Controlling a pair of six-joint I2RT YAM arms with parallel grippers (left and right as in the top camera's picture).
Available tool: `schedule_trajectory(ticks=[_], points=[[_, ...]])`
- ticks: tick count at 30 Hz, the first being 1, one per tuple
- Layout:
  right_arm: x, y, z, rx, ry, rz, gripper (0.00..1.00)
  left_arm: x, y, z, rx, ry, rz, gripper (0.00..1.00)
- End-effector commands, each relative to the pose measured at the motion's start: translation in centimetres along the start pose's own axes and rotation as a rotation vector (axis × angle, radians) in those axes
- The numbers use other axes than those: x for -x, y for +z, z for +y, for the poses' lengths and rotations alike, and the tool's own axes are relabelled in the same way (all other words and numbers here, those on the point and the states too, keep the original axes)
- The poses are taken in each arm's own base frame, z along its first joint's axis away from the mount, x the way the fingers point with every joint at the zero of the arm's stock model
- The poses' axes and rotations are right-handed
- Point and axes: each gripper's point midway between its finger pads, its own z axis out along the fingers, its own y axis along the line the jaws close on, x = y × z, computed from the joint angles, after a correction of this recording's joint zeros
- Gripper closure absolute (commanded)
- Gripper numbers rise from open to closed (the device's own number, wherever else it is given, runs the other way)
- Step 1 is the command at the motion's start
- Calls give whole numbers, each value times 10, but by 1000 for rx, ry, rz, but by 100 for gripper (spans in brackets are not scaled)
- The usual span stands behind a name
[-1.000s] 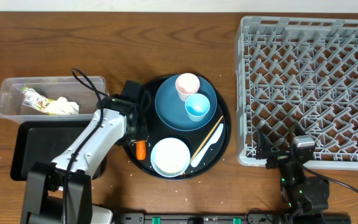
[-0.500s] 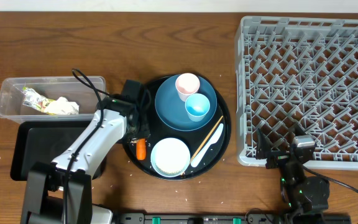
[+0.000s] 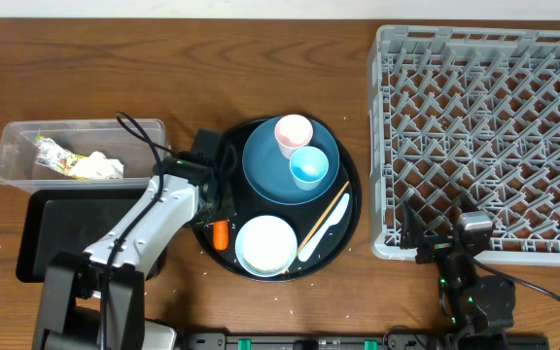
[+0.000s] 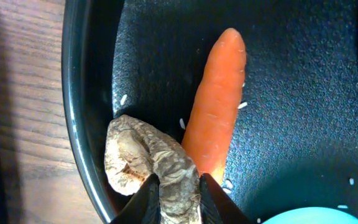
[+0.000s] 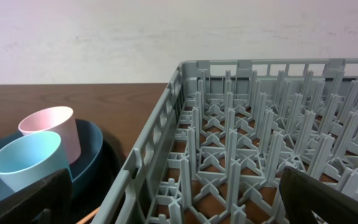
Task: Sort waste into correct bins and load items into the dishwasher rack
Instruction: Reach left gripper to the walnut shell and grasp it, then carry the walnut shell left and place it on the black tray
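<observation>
print on the green-yellow wrapper (image 3: 54, 154): too small to read from overhead. lies with the crumpled paper (image 3: 100, 167) inside the clear tub (image 3: 17, 146), just above the flat black tray (image 3: 66, 224) on the table (image 3: 115, 68).

shows only from the left wrist: the left gripper (image 4: 174, 196) set narrow, pinching the brown lump (image 4: 135, 155) against the inner rim of the round tray (image 4: 82, 124), touching the carrot (image 4: 213, 106) beside it, with white grains (image 4: 242, 105) scattered around. cannot make out that lump under the arm from overhead, just the carrot's end at the round tray's lower left.

shows from above: the blue plate (image 3: 270, 170) carrying the pink cup (image 3: 293, 132) and blue cup (image 3: 308, 166), the white bowl (image 3: 265, 244) below it, the spoon (image 3: 327, 228) and chopstick (image 3: 325, 209) lying slantwise alongside, all on the round tray, with the grey rack (image 3: 484, 126) just beside it on the right.

shows from the right wrist: the right gripper (image 5: 176, 208) spread wide, holding nothing, low by the rack's near corner, facing both cups and the plate's edge.
</observation>
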Motion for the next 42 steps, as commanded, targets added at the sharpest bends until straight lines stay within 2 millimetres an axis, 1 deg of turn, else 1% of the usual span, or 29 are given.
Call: schedule_trajectory(ticks=[1,2,3,5,8,12,16,19,21,25,29,35,39,42], points=[[0,0,-3,-10,6,0,1,-3,4,4,17,1,11,80],[0,0,-3,-10,6,0,1,-3,4,4,17,1,11,81],[0,0,-3,-10,6,0,1,-2,4,3,16,1,9,86],[0,0,-3,-10,6,0,1,0,3,2,13,1,3,88],[0,0,-3,-10,6,0,1,8,-6,-2,2,21,-18,94],[0,0,-3,-10,6,0,1,19,-27,-7,-16,27,-53,94],[0,0,-3,-10,6,0,1,24,-52,-9,-34,28,-91,94],[0,0,-3,-10,6,0,1,27,-69,0,-13,13,-127,94],[0,0,-3,-10,6,0,1,30,-81,15,28,-12,-159,94],[0,0,-3,-10,6,0,1,34,-99,56,110,-108,-213,94],[0,0,-3,-10,6,0,1,38,-110,96,131,-252,-237,94],[0,0,-3,-10,6,0,1,38,-114,166,179,-521,-244,94],[0,0,-3,-10,6,0,1,47,-115,206,199,-661,-302,94],[0,0,-3,-10,6,0,1,43,-112,234,222,-755,-298,94]])
